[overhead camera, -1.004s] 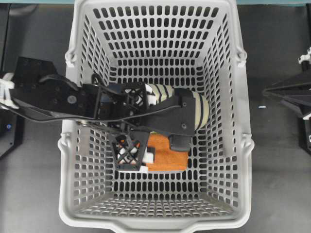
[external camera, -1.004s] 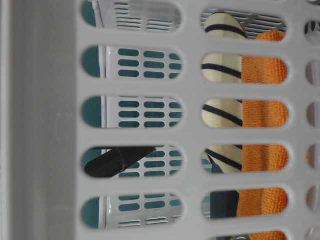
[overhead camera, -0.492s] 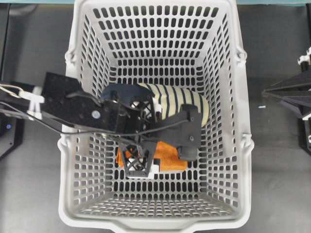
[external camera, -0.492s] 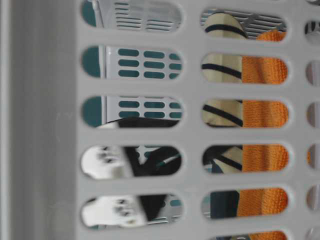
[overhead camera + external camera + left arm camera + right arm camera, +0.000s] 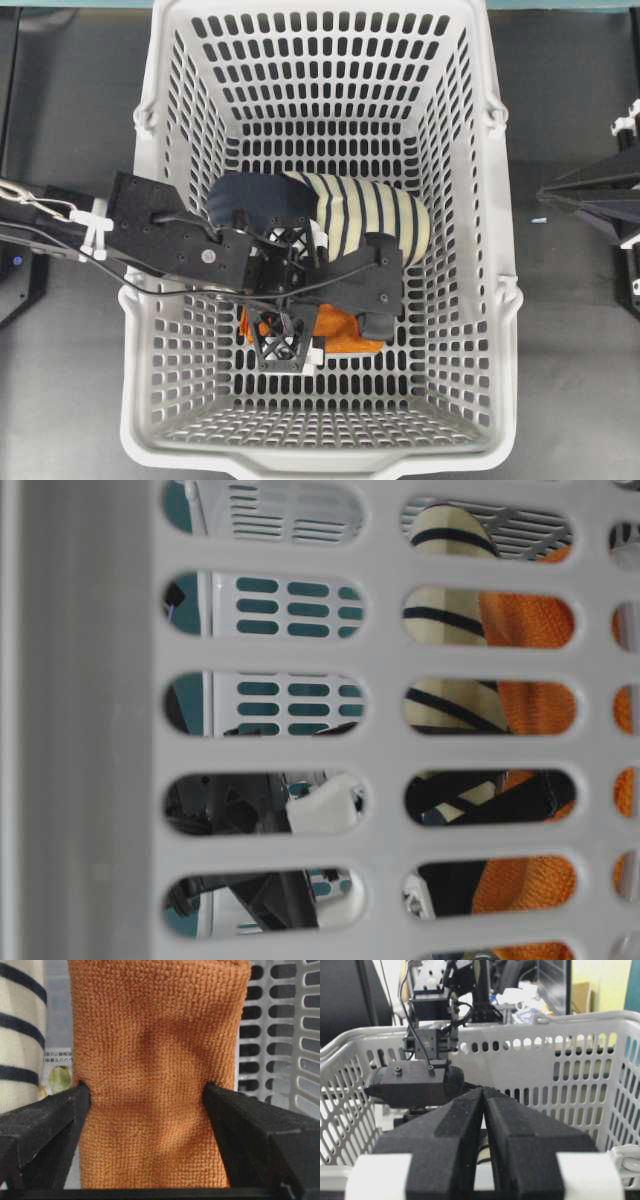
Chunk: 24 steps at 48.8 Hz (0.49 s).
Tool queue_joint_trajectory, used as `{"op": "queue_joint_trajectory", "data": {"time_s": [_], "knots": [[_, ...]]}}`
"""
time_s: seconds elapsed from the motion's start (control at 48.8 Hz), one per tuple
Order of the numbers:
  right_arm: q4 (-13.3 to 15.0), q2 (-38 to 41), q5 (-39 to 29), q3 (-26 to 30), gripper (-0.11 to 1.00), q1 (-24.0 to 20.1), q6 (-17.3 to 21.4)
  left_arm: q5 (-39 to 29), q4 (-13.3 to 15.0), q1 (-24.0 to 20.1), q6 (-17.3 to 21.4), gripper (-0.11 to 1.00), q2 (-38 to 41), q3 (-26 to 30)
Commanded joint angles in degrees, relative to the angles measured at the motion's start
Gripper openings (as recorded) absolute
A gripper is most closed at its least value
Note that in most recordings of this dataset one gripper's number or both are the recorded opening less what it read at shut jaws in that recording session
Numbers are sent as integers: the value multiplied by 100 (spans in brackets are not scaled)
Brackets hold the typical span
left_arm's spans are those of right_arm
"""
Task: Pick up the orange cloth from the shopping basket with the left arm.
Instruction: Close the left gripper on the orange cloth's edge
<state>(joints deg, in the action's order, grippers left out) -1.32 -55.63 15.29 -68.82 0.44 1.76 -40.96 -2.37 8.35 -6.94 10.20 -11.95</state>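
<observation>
Basket: shopping basket (image 5: 160, 150), light grey plastic, slotted walls and floor, thick rim.
Cloth: orange cloth (image 5: 155, 1075), fuzzy looped weave, folded rectangle, on the basket floor beside the slipper.
Slipper: striped slipper (image 5: 375, 212), cream with navy bands, soft.
Left gripper (image 5: 285, 305): jaws apart, black fingers (image 5: 45, 1125) flanking the cloth's edges.
Right gripper (image 5: 484, 1105): outside the basket, jaws together.

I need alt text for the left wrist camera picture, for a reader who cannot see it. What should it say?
The orange cloth fills the middle of the view, standing between the two black fingers of the open left gripper, one at each side edge of the cloth. At left is a cream slipper with navy stripes; at right, the grey slotted wall of the shopping basket.
</observation>
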Motion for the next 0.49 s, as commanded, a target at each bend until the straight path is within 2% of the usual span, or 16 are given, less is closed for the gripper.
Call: {"op": "queue_joint_trajectory", "data": {"time_s": [0.0, 0.082, 0.143, 0.307, 0.369, 0.471], "knots": [[-26, 26, 26, 35, 0, 9, 9, 18, -18, 26, -9, 88, 0, -53], [-26, 26, 35, 35, 0, 9, 9, 18, -18, 26, 0, 83, 0, -62], [-26, 26, 26, 35, 0, 0, 9, 18, -9, 26, 35, 74, -9, -53], [-26, 26, 26, 35, 0, 0, 9, -26, -18, 26, 105, 31, -123, 88], [-26, 26, 35, 35, 0, 9, 9, -26, -18, 18, 114, 18, -211, 158], [-26, 26, 26, 35, 0, 0, 18, -167, -18, -18, 114, 15, -378, 325]]}}
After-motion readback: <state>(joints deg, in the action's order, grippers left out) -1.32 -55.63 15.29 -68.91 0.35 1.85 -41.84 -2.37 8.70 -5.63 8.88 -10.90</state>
